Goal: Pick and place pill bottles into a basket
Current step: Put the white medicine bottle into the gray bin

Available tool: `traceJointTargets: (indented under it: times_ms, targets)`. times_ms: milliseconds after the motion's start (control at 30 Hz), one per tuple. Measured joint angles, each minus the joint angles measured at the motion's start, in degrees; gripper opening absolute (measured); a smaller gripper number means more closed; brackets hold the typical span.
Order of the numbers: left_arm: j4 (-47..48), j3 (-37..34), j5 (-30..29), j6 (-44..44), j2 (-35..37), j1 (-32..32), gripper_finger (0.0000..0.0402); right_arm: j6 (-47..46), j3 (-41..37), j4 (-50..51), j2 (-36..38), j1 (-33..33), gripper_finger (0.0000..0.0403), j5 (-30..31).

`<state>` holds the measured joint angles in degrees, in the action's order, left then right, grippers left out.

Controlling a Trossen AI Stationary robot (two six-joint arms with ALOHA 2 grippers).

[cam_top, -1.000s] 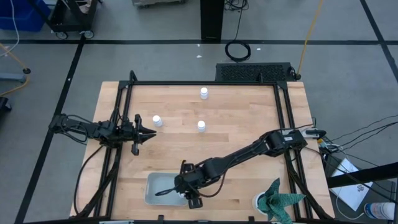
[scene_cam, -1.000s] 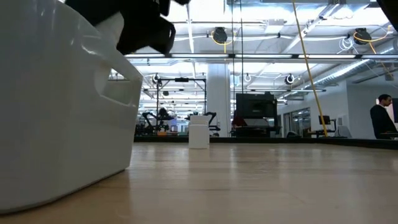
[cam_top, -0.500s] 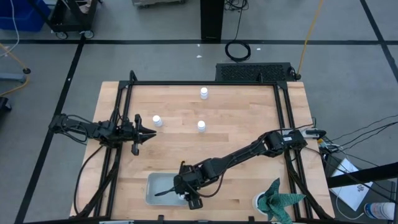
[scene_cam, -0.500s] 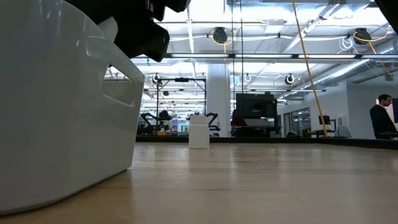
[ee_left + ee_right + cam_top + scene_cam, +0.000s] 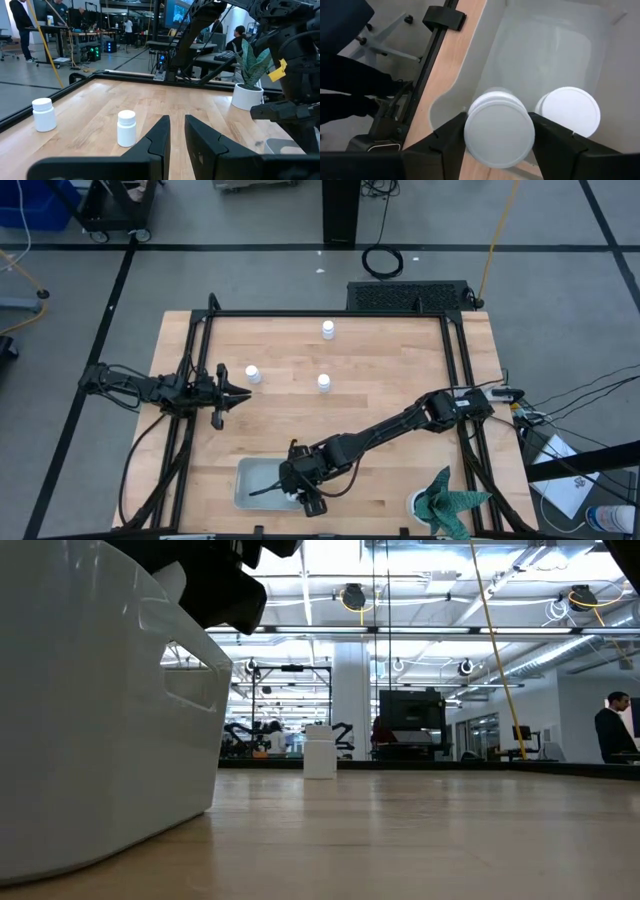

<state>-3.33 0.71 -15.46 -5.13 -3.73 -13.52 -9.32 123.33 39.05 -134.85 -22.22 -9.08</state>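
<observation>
My right gripper [image 5: 298, 486] is over the pale basket [image 5: 250, 476] near the table's front edge, opening around a white pill bottle [image 5: 499, 131]. A second bottle [image 5: 568, 111] stands on the basket's floor [image 5: 545, 50] beside it. Three more bottles stand upright on the wood: one at the far side [image 5: 328, 329], one in the middle [image 5: 323, 383] and one at the left [image 5: 252, 374]. My left gripper [image 5: 246, 393] waits at the table's left, just near of the left bottle, open by a narrow gap and empty; two bottles [image 5: 126, 127] [image 5: 44, 114] show ahead of it. My right gripper has the bottle's body just below the cap [image 5: 492, 102] between its two opening fingers [image 5: 451, 135], one on each side. The fingers come from above, pointing down. The bottle is upright, cap up, inside the basket's outline; the basket wall [image 5: 100, 740] hides its base.
A green-and-white potted plant [image 5: 440, 500] stands at the near right corner. A black frame rail [image 5: 330, 313] runs around the table. One bottle [image 5: 319, 755] shows far across the wood in the low view. A person [image 5: 612, 730] stands in the room beyond.
My right gripper has hardly moved over the basket and is opening around the upright bottle.
</observation>
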Motion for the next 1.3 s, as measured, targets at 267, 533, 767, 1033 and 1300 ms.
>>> traceJointTargets:
  times_ms: [267, 533, 767, 1033, 1300]
  targets:
    - [0.02, 0.0, 0.02, 0.0, -0.02, -0.01, 0.0063, 1.03, 0.0, -0.17, 0.0, 0.0, 0.0208, 0.0]
    - [0.02, 0.0, 0.03, -0.01, -0.01, -0.01, 0.0063, 1.05, 0.0, -0.22, 0.0, 0.0, 0.021, 0.0]
    - [0.04, 0.0, 0.04, 0.0, -0.02, 0.0, 0.0063, 1.05, 0.0, -0.35, 0.12, 0.0, 0.0212, 0.0]
    - [0.07, 0.0, 0.18, 0.0, 0.0, 0.0, 0.0063, 1.12, 0.04, 0.33, 5.54, -0.46, 0.02, 1.72]
    - [-0.06, 0.0, 0.16, -0.01, -0.01, -0.01, 0.0063, 4.01, 0.03, 4.52, 13.22, 0.97, 0.0039, 9.0]
